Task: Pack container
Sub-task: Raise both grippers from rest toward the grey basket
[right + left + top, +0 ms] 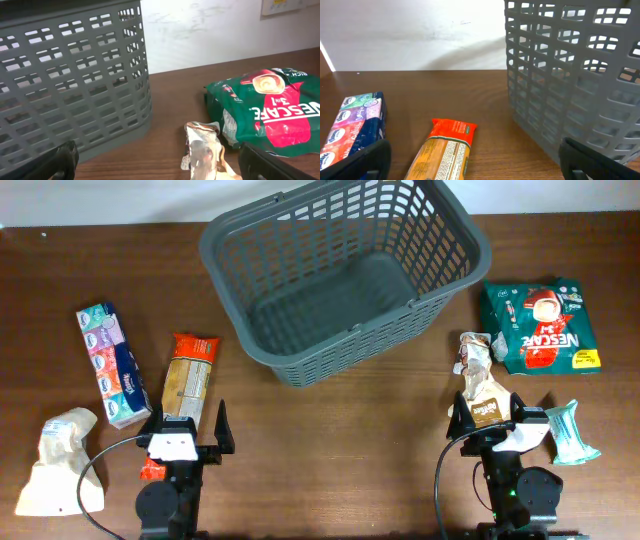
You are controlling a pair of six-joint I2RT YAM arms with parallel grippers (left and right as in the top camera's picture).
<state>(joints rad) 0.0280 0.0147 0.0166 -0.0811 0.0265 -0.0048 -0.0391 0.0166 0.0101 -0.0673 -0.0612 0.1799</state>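
- The container (340,345) stands at the far middle of the bench (330,465), beyond both arms and turned askew to the bench edge.
- Nearest on the left, a beige pouch (55,470) lies close to the near-left corner.
- The left pincer (185,428) is spread wide. An orange-ended biscuit packet (190,380) runs lengthwise well below its fingers (360,162).
- The right pincer (487,412) is likewise spread, over the near end of a crumpled brown snack packet (480,370).
- A pale teal sachet (572,432) lies just beside the right pincer, on its outer side.
- Bare wood runs between the two arms up to the container's near wall.
- A tissue pack (110,365) lies just left of the biscuit packet, apart from it.
- A green coffee bag (540,325) lies right of the container, its edge touching the snack packet's far end.
- The container's near-left corner is near the biscuit packet's far end. In the overhead view its far rim crosses the bench's back edge.
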